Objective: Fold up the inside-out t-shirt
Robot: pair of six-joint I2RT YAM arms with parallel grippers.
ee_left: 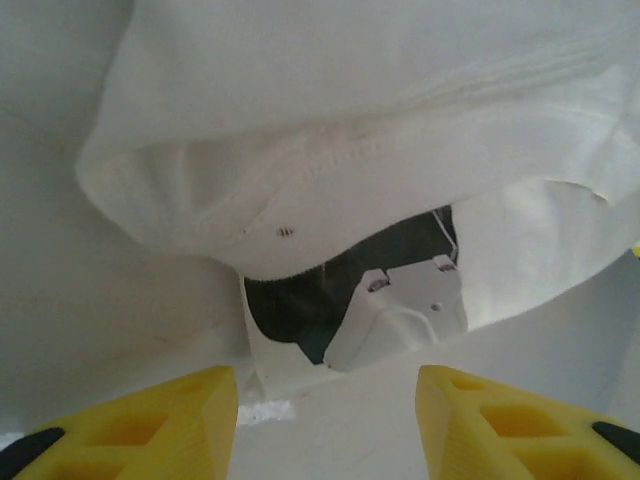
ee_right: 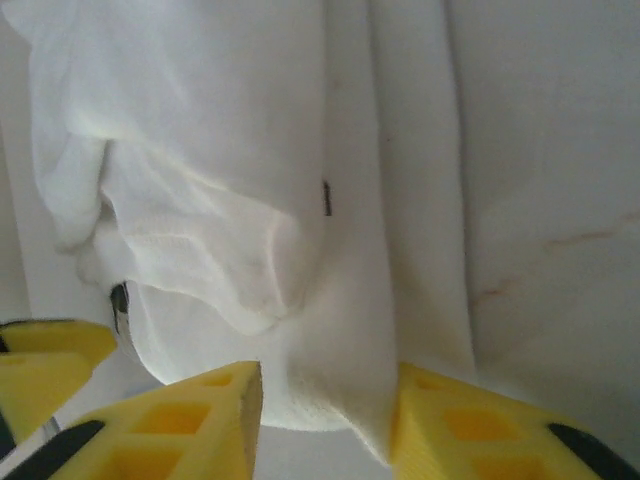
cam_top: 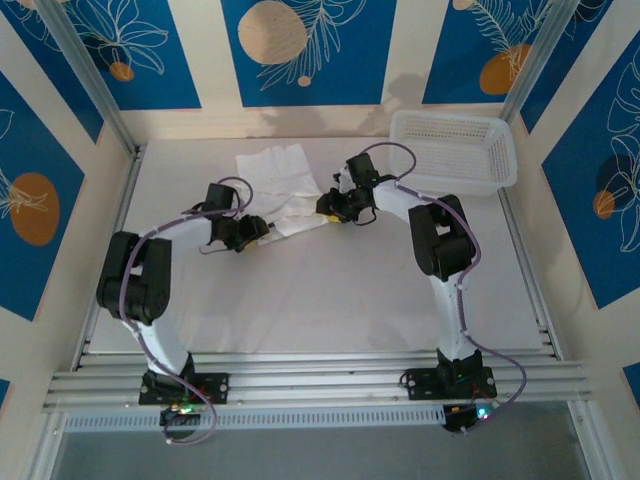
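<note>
Seen from above: white t-shirt (cam_top: 272, 170) lying at the far middle of the table (cam_top: 330, 290), partly doubled over, one rumpled corner drawn toward the near side between the two arms. At that corner's left end, the left gripper (cam_top: 256, 232), low over the table. At its right end, the right gripper (cam_top: 326, 207), turned to face the other across the cloth. Mesh basket (cam_top: 455, 150) in the far right corner, well apart from the shirt.

From the left wrist: yellow fingers (ee_left: 150, 420) spread wide, bare table between them, nothing grasped. Just ahead, a rolled hem with its stitching showing and a dark-and-white print (ee_left: 400, 320) under the lifted cloth.

From the right wrist: fingers (ee_right: 480, 430) parted around a hanging fold of the shirt, cloth filling the gap. Not yet pinched, merely straddled. Small dark mark (ee_right: 326, 197) on the fabric above.
</note>
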